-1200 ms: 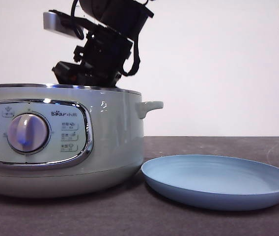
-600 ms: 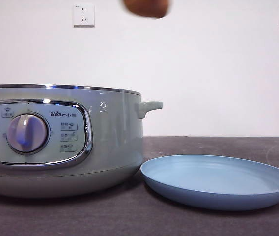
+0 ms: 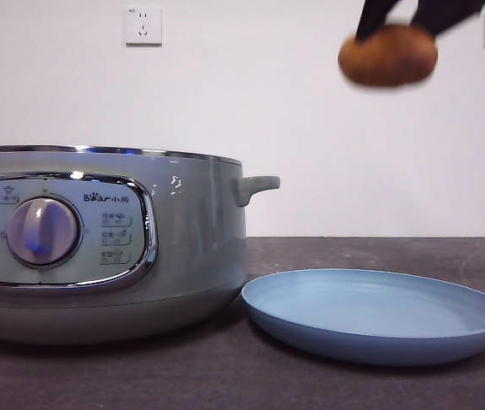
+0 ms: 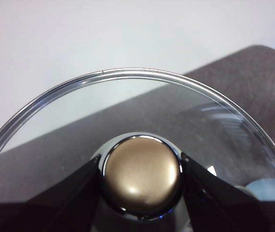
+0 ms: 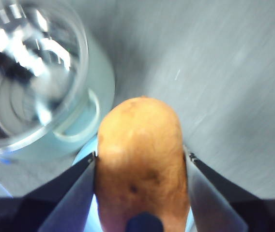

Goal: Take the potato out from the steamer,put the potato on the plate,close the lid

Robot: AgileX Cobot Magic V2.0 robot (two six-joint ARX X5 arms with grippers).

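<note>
- The right pincer point(image 5: 140, 159) clamps the potato point(image 3: 388, 55) between its two jaws; the potato hangs in the air high above the plate point(image 3: 376, 315), touching nothing else.
- The plate lies flat on the dark tabletop point(image 3: 225, 376), just beside the steamer point(image 3: 106, 243).
- The steamer stands open, its chrome rim bare in the front view.
- The left pincer point(image 4: 141, 176) grips the rounded knob point(image 4: 141, 175) of the glass lid point(image 4: 69, 111), one jaw on each side, holding the lid away from the pot.
- A white wall socket point(image 3: 143, 26) sits on the wall behind.
</note>
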